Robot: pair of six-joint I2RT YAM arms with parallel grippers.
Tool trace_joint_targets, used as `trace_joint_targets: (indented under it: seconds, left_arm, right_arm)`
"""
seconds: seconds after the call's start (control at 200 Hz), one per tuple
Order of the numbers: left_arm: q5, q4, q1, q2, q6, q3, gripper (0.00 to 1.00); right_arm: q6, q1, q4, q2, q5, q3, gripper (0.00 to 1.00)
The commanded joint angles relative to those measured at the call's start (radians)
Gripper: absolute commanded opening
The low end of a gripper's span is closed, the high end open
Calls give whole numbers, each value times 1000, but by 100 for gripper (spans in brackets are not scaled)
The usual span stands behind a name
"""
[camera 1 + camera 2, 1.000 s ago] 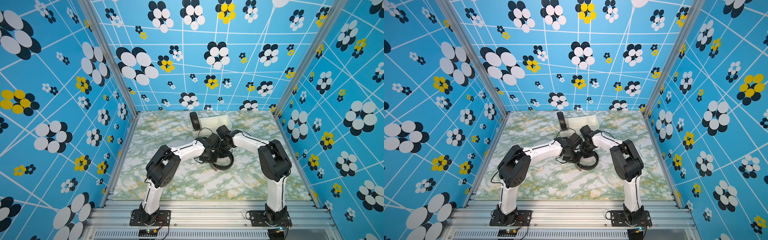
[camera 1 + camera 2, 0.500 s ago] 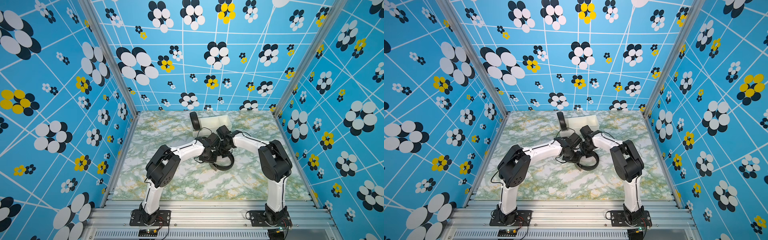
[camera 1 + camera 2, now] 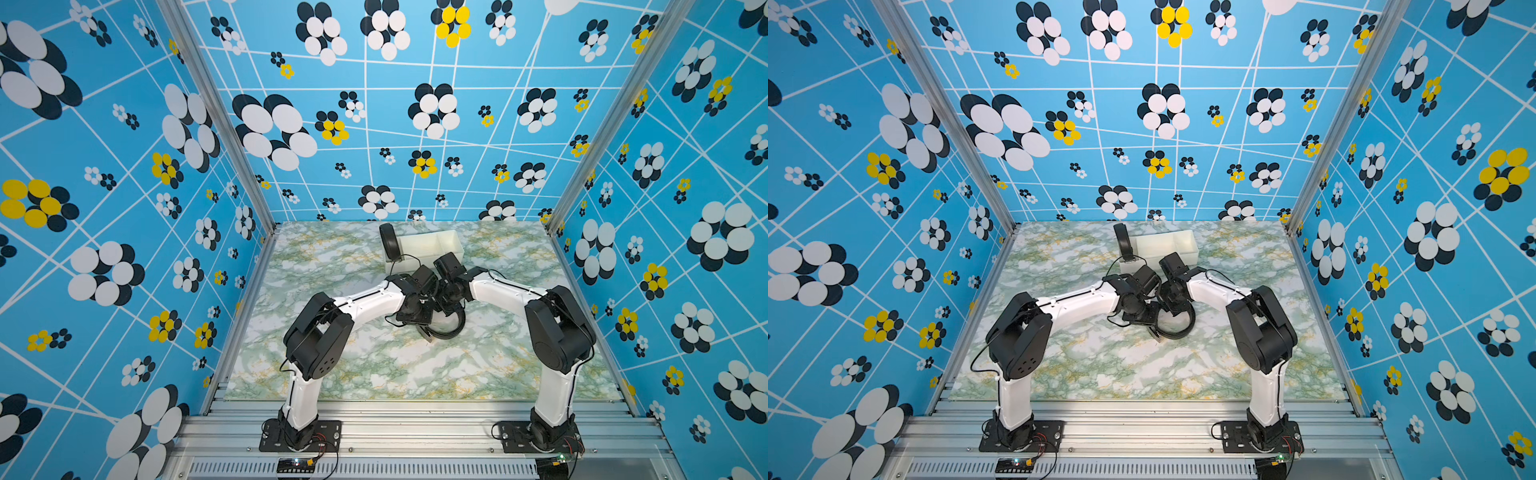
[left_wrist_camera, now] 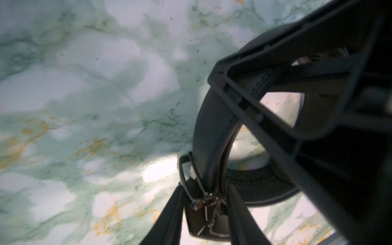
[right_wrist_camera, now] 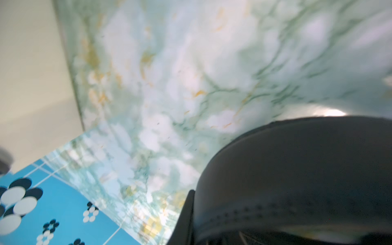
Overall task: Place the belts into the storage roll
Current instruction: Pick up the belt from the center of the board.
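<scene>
Our left gripper [image 4: 204, 191] straddles the dark buckle [image 4: 197, 199] of a looped black leather belt [image 4: 212, 127]; we cannot tell whether it clamps. Our right gripper [image 3: 445, 311] pinches the strap. Just beyond both, the off-white plastic divided tray [image 3: 453, 249] holds a coiled black belt [image 3: 390, 243].

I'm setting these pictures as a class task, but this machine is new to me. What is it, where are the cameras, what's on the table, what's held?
The left arm and right arm are robots, each ending in a two-fingered gripper. Both top views look down from above; each wrist view rides on an arm. On the table lie an off-white tray, a coiled belt standing at its end, and a loose belt. Fingers of the left gripper flank that belt's buckle; the right gripper sits against its strap. Whether either grips is unclear.
</scene>
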Motion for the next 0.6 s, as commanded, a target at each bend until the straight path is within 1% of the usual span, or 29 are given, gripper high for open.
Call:
trace_joint_targets:
  seconds: [0.0, 0.045, 0.095, 0.185, 0.31, 0.355, 0.48, 0.595]
  left_arm:
    - [26, 20, -22, -152, 6, -21, 38]
    - [26, 18, -23, -201, 0, -43, 39]
    - [17, 15, -23, -262, -7, -73, 40]
    - [2, 12, -22, -372, -18, -122, 41]
    - [-5, 7, -18, -504, -12, -177, 42]
    - [-3, 7, -10, -540, -12, -202, 42]
    - [37, 23, 35, -645, -24, -299, 42]
    - [102, 51, 105, -736, -60, -396, 42]
  right_arm:
    - [-147, 11, 133, -65, -5, -34, 0]
    - [-161, 8, 180, -85, -31, -61, 0]
    - [-176, 8, 164, -109, -29, -77, 0]
    - [-218, 8, 210, -171, -28, -128, 0]
    - [-341, 8, 262, -258, -30, -170, 0]
    - [-376, 4, 280, -278, -49, -178, 0]
    - [-492, -23, 334, -301, -165, -181, 0]
    - [-602, -53, 385, -295, -318, -153, 0]
